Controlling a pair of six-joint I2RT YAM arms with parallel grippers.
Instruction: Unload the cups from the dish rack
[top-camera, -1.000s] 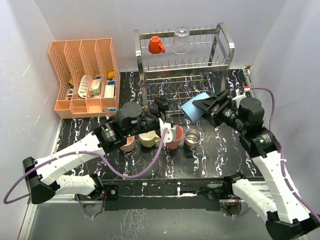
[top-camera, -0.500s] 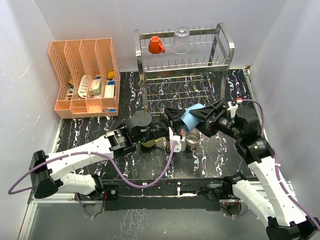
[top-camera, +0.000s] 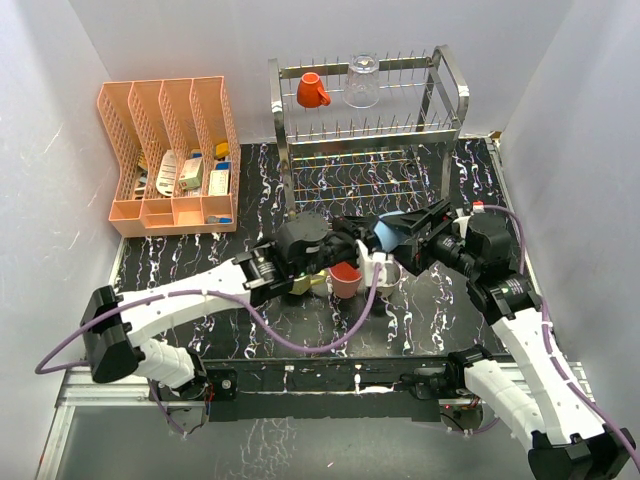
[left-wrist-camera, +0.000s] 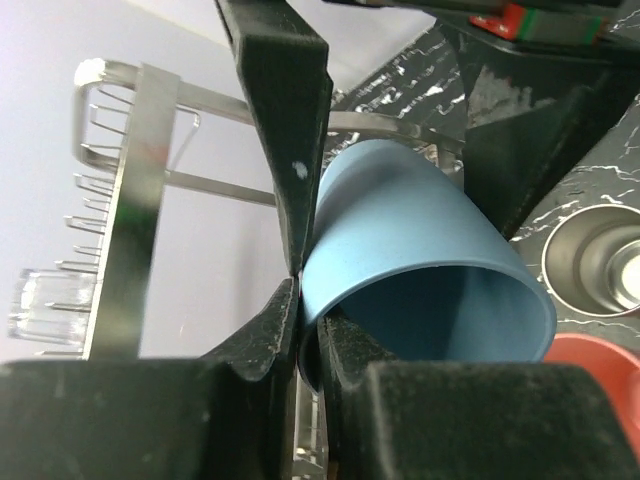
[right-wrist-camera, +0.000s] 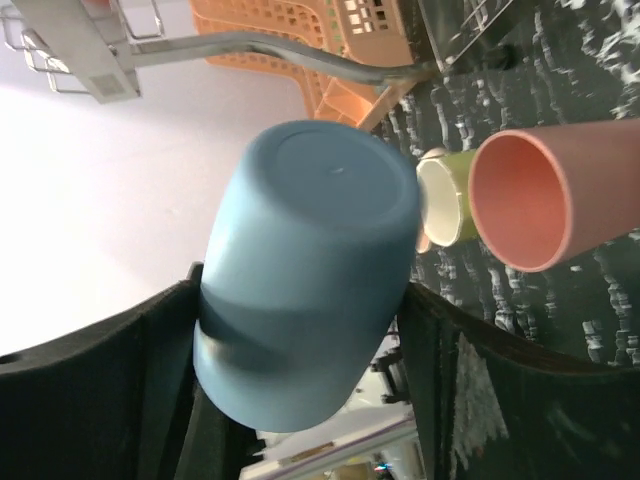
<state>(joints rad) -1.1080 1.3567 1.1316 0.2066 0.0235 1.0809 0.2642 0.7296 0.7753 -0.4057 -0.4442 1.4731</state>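
The left gripper (left-wrist-camera: 305, 300) pinches the light blue tumbler's (left-wrist-camera: 400, 230) rim. The right gripper (right-wrist-camera: 300, 360) opens around its sides, over the tabletop's middle. The small orange mug (top-camera: 311, 91) and clear glass (top-camera: 363, 82) sit atop the dish rack (top-camera: 450, 80).

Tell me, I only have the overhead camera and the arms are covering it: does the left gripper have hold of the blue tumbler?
Observer: Yes. On the left wrist camera the left gripper is shut on the rim of the light blue tumbler, with the wall pinched between its fingers.
Operator: Is the right one holding it too?
Observer: Yes. The right wrist camera shows the right gripper opening around the tumbler's sides, with the tumbler's base facing that camera.
Operator: Anything close to its mouth?
Observer: On the left wrist camera the steel cup stands upright on the table just past the tumbler's rim, beside the salmon-red cup.
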